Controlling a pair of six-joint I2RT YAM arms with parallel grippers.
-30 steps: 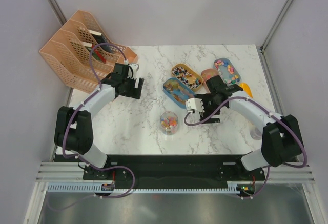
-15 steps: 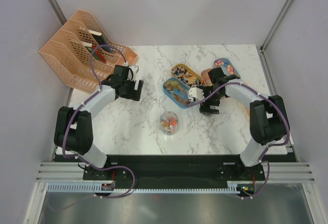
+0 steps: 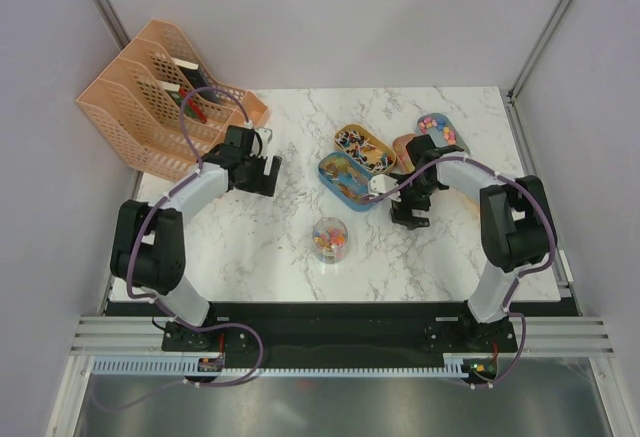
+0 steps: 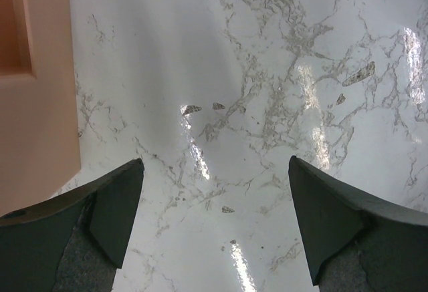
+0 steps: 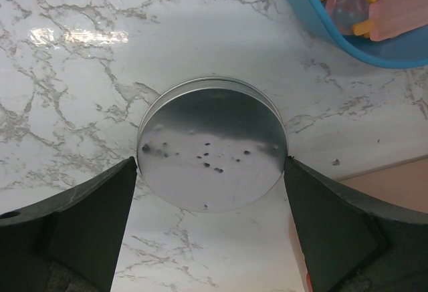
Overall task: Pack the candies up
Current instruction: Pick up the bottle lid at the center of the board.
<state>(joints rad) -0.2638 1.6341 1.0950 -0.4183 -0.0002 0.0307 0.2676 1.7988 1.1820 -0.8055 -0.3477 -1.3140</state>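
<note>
rack [image 3: 150,97] sits back left on the table [image 3: 290,127], trays [image 3: 325,165] of candies [image 3: 355,142] right of centre, jar [image 3: 330,257] in front of them, lid [image 5: 212,142] flat under the right gripper [image 5: 211,165].

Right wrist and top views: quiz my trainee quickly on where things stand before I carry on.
1. True or false: the right gripper is shut on the round metal lid.
2. What lies under the left gripper? A) bare marble table B) a blue tray C) a scoop
3. What does the clear jar hold?
Key: 1 false, it is open, straddling the lid; 2 A; 3 candies.
</note>
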